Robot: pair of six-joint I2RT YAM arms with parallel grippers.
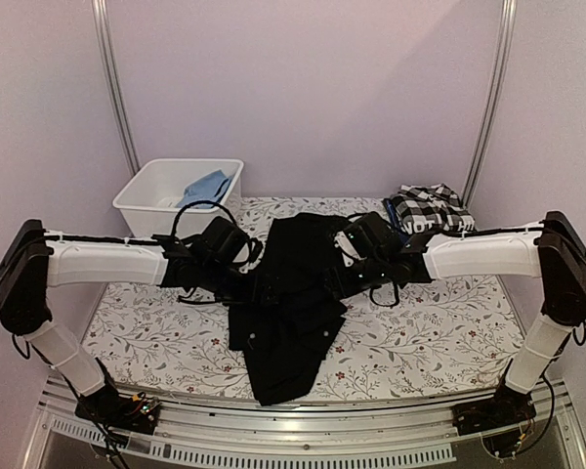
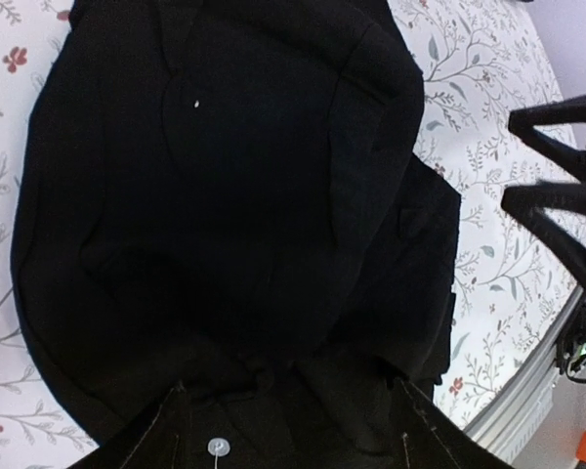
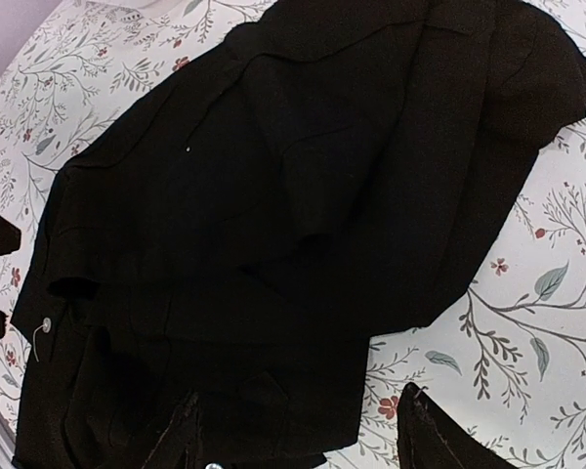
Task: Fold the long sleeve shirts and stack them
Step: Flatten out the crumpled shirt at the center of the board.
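Folding is judged partly done: the black shirt [image 1: 288,303] lies rumpled and half folded at mid desk [image 1: 146,332], under the left end effector [image 2: 288,391] and right end effector [image 3: 301,396], both open and empty. The checked shirt [image 1: 425,207] and lettered shirt [image 1: 425,227] are piled back right.

The left arm [image 1: 103,262] and the right arm [image 1: 479,256] are clad in white moulded shells, joined at the elbows by black housings [image 1: 24,274]. Black cables [image 1: 197,208] are looped at the wrists. The left tool [image 2: 288,396] and the right tool [image 3: 301,396] are black throughout, with angular, tapered fingers [image 2: 557,210].
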